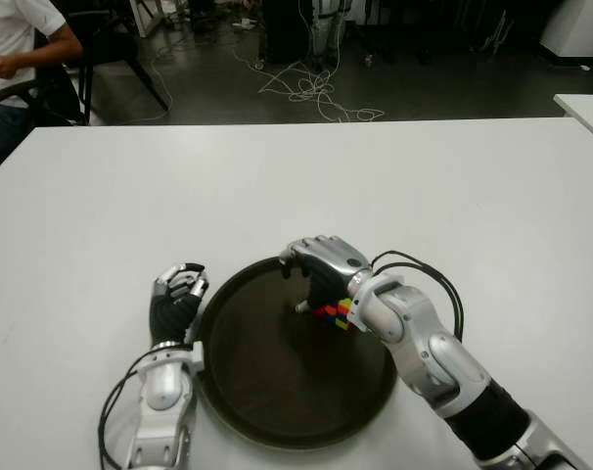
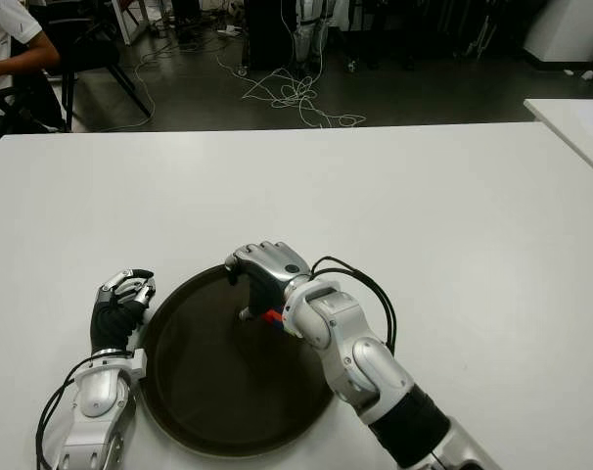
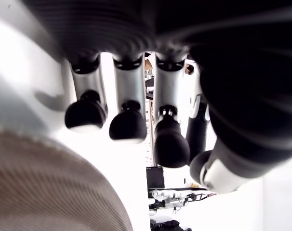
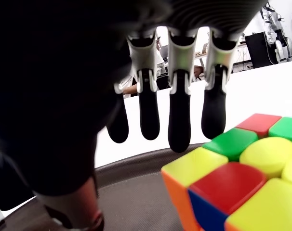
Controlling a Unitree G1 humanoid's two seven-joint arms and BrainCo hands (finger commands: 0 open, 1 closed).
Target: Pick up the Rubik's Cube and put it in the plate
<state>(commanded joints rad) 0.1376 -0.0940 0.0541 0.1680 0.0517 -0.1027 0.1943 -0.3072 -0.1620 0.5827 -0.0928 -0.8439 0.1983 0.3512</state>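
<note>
Since the Rubik's Cube (image 4: pixel 242 178) sits inside the plate (image 1: pixel 267 392), my right hand (image 1: pixel 326 264) hangs over it, fingers (image 4: pixel 179 120) extended and clear, while my left hand (image 1: pixel 176 294) shows curled and empty beside the rim.

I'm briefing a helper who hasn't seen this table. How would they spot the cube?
On the white table sits a round dark plate. The cube is over its right part, under the right hand, whose fingers hang open. It is the only many-coloured thing there.

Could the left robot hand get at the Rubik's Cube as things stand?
Probably not: the Rubik's Cube sits in the plate under the right robot hand, which covers it. The left robot hand is beside the plate's left rim.
</note>
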